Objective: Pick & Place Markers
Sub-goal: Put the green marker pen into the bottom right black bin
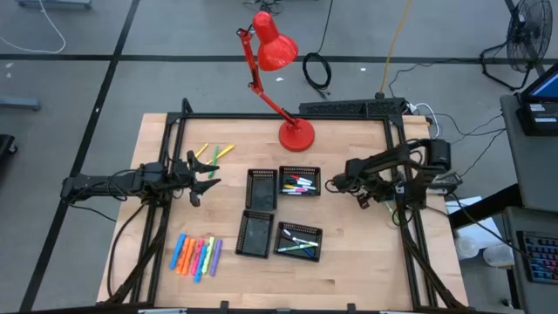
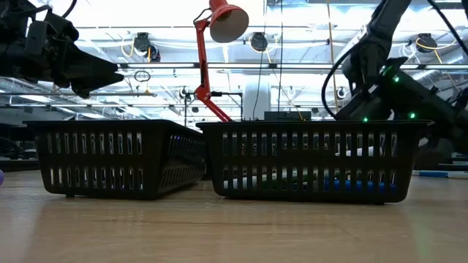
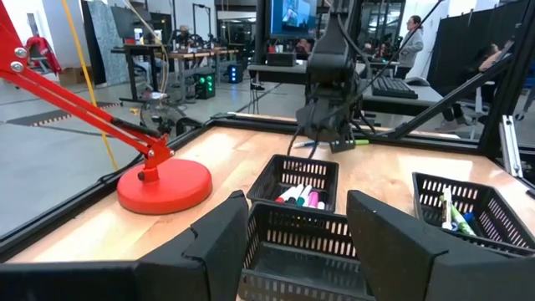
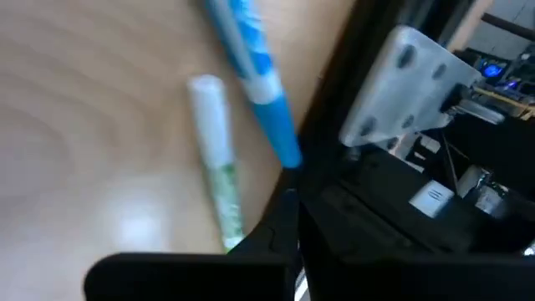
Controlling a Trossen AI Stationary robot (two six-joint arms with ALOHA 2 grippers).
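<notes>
Several neon markers (image 1: 196, 255) lie in a row at the table's near left, and two yellow ones (image 1: 214, 153) and a green one lie at the far left. More markers fill the two right-hand mesh trays (image 1: 300, 170) (image 1: 301, 228). By the right rail a blue marker (image 4: 255, 67) and a white marker with green print (image 4: 216, 159) lie on the wood. My right gripper (image 4: 288, 201) (image 1: 359, 199) is shut and slants down just beside them. My left gripper (image 1: 205, 179) (image 3: 297, 209) hangs open and level at the left, facing the trays. My right gripper's shut fingertips (image 4: 284, 219) stand close by the blue marker's end (image 4: 287, 155), coming at it slanting down. I cannot tell whether they touch it. Both markers lie flat on the table.
Two more black mesh trays (image 1: 261, 173) (image 1: 255, 215) stand left of the filled ones, with nothing showing in them. A red desk lamp (image 1: 296, 135) stands at the far middle. A black frame rail (image 1: 397, 157) borders the table. People show in the room beyond.
</notes>
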